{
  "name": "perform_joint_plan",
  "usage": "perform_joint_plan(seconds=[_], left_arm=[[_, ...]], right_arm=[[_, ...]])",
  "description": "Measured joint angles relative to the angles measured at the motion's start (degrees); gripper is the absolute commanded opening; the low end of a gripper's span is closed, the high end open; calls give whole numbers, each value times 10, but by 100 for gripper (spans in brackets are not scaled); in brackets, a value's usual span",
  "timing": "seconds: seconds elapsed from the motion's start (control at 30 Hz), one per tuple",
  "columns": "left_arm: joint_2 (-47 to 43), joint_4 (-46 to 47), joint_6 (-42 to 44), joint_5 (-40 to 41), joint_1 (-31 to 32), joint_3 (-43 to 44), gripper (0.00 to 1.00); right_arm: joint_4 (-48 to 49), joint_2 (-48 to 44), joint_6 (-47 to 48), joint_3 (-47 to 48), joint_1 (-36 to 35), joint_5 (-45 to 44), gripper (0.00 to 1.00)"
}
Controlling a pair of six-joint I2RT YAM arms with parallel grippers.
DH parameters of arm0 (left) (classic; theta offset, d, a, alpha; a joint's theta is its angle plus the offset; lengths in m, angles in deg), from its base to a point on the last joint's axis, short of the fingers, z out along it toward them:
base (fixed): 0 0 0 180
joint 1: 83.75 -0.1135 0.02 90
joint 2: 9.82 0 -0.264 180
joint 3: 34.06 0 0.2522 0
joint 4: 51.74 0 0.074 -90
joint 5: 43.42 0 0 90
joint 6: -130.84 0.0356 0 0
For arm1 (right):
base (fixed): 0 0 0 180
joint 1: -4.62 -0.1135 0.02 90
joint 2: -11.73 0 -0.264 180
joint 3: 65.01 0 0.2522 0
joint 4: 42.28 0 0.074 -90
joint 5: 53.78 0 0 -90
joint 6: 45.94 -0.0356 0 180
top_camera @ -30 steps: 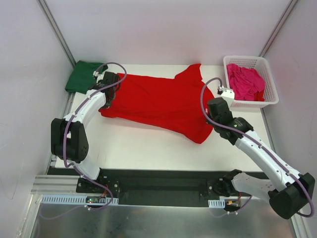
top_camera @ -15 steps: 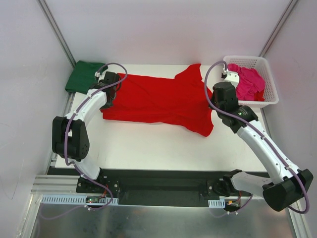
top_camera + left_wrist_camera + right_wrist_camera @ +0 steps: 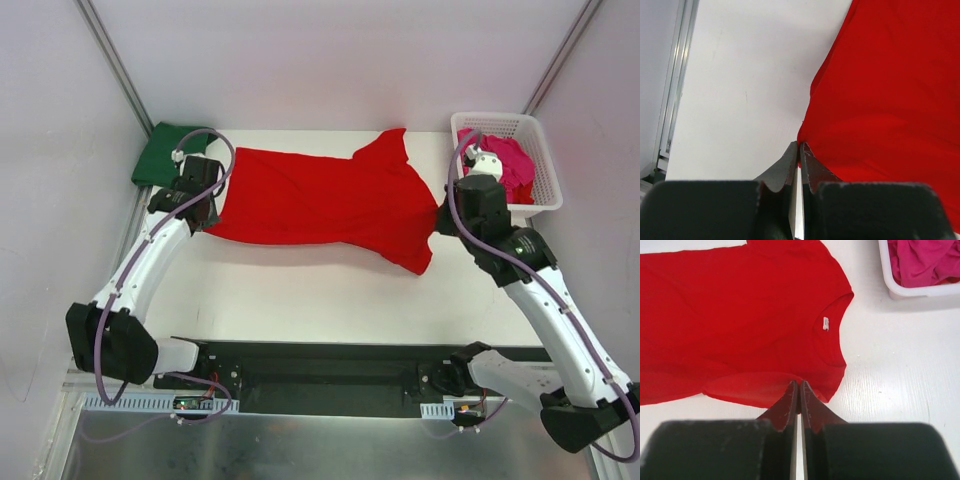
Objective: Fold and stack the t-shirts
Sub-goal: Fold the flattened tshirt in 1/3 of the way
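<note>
Left gripper (image 3: 799, 146) and right gripper (image 3: 799, 385) each pinch an edge of the red t-shirt (image 3: 320, 200), jaws pressed together. It lies across the far middle of the table (image 3: 300, 290) (stretched flat, presumably for folding).

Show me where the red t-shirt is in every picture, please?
Top external: the red t-shirt is spread across the far middle of the table, between the two arms.
Left wrist: it fills the right side, its corner pinched in the left end effector.
Right wrist: it fills the upper left, collar towards the right, its near edge pinched in the right end effector.
Shared landmark: the white table beneath it.
</note>
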Motion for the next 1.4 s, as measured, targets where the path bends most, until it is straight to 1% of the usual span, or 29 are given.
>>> perform_joint_plan(seconds=[0.1,0.43,0.63,0.8,1.03,1.2,1.4], left_arm=[[-30,-8,-1,-2,0,-6,0],[-70,-46,-8,-14,0,-30,0],[-108,-64,-17,-14,0,-38,0],[-122,-69,-17,-12,0,-40,0],[-107,-75,-23,-10,0,-46,0],[-56,-74,-27,1,0,-39,0],[-3,-62,-27,20,0,-1,0]], right_arm=[[-31,-22,-4,0,0,10,2],[-109,-85,-17,0,0,27,2],[-139,-95,-23,3,0,34,2],[-155,-101,-26,4,0,36,2],[-156,-99,-26,4,0,29,2],[-136,-72,-22,4,0,18,2],[-94,-20,-16,4,3,19,2]])
